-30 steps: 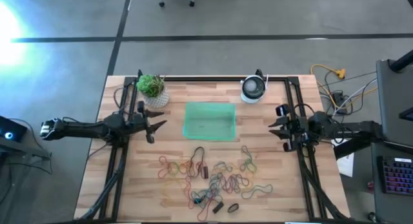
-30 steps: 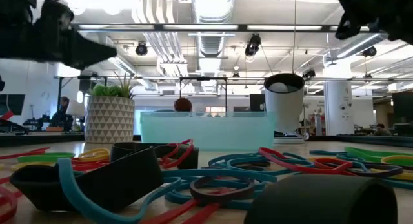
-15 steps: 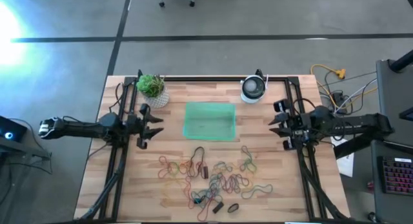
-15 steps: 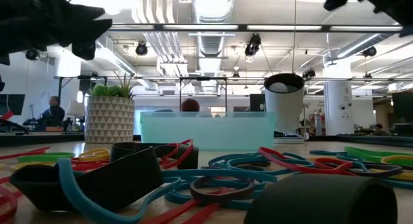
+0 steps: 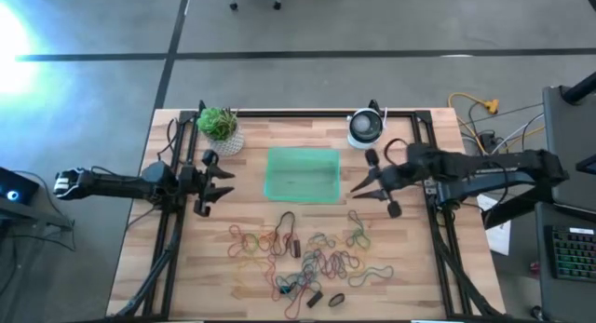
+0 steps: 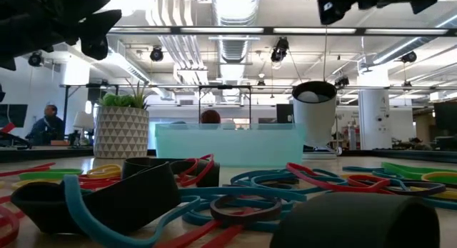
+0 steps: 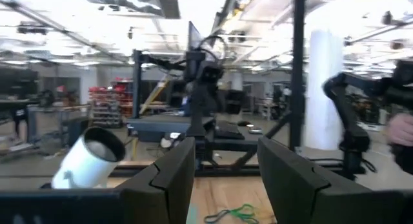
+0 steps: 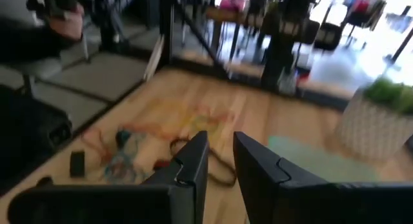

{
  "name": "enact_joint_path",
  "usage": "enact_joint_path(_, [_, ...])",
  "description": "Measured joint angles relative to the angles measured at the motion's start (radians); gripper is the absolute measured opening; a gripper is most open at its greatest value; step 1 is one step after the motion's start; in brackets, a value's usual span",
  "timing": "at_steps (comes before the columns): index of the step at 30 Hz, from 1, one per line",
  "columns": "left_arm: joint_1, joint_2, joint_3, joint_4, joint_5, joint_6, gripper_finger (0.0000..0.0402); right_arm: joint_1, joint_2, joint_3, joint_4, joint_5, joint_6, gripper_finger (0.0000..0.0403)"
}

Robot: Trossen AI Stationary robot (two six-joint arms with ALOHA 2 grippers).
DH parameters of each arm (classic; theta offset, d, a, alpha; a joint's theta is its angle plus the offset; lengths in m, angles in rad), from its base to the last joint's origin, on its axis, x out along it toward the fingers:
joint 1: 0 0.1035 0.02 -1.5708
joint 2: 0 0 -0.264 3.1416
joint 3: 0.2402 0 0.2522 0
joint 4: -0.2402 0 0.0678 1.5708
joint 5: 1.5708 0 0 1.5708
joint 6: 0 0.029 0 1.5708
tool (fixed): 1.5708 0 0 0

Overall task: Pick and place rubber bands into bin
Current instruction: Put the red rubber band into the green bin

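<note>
Swung inward from the table's right edge: right claw (image 5: 376, 184), fingers slightly open and grasping nothing, now just beside the right wall of the bin (image 5: 303, 174) and above bare wood. Seen from its own wrist, two dark fingers (image 8: 187, 166) parted with a narrow gap, pointing toward the pile. Meanwhile pulled slightly outward: left claw (image 5: 212, 180), released and empty too, hovering near the left side of the table, well apart from the bin. From its wrist, fingers (image 7: 171, 175) clearly apart, aimed level across the table.

Beyond the claws: rubber bands (image 5: 312, 258) scattered across the front half of the table, in a loose tangle of red, orange, green and dark loops, none touching the bin. Bin apparently empty, at mid-table toward the back. Further back, a small potted plant (image 5: 220, 127) at the rear left and a round white device (image 5: 365, 127) at the rear right.

Reads as the start of a first pick, probably by the right arm; nothing collected yet. Next needs a descent toward the nearest loops at the pile's right end.
</note>
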Motion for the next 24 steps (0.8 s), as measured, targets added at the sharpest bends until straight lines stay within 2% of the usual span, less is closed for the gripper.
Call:
enact_joint_path(7, [0.0,0.072,0.0,-0.006,0.016,-0.016,0.0154,0.0,0.16,0.0,-0.024,-0.001,0.038,0.0068])
enact_joint_path(11, [-0.001,0.178,0.0,0.006,0.017,-0.027,0.0154,0.0,0.239,0.004,-0.023,-0.007,0.063,0.0068])
enact_joint_path(15, [-0.001,0.286,0.002,0.071,0.018,-0.026,0.0154,0.007,0.311,0.021,-0.019,-0.076,0.122,0.0068])
enact_joint_path(24, [-0.001,0.503,0.008,0.188,0.018,-0.054,0.0154,0.14,0.481,0.118,0.026,-0.074,0.162,0.0104])
